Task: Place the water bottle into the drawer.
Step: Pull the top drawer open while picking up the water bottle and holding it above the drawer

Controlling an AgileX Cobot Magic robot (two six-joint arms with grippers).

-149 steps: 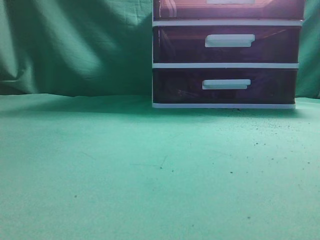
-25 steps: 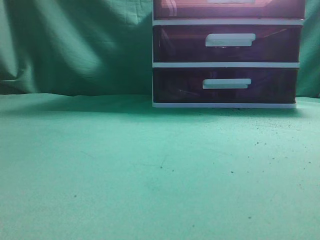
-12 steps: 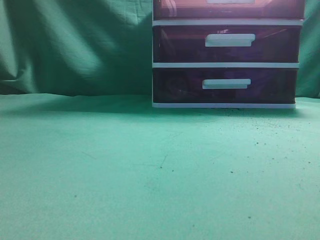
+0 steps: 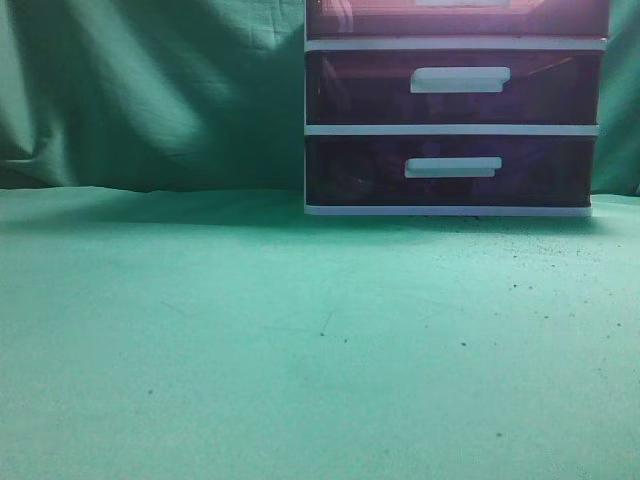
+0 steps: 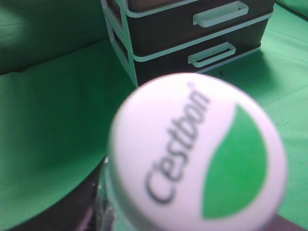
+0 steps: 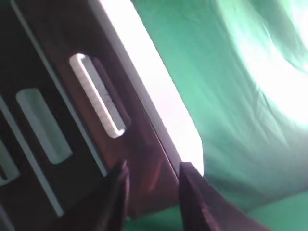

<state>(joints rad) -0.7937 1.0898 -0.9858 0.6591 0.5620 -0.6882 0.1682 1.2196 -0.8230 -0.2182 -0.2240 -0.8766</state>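
A white-framed drawer unit (image 4: 455, 108) stands at the upper right, at the back of the green cloth (image 4: 300, 340), its base resting on the cloth. Only the lower strip of the drawer (image 4: 458, 18), reddish-brown, shows at the top edge. Beneath it sit the middle purple drawer (image 4: 350, 88) and the bottom purple drawer (image 4: 350, 172), each with a white bar handle. A green curtain (image 4: 150, 90) hangs left of the unit. Dark specks, possibly dirt, dot the cloth in front of it.

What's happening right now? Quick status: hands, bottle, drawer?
Left gripper hidden behind the water bottle cap filling its camera. Right gripper open, empty, close to the drawer by its handle. Drawer looks closed. Nothing blocking.
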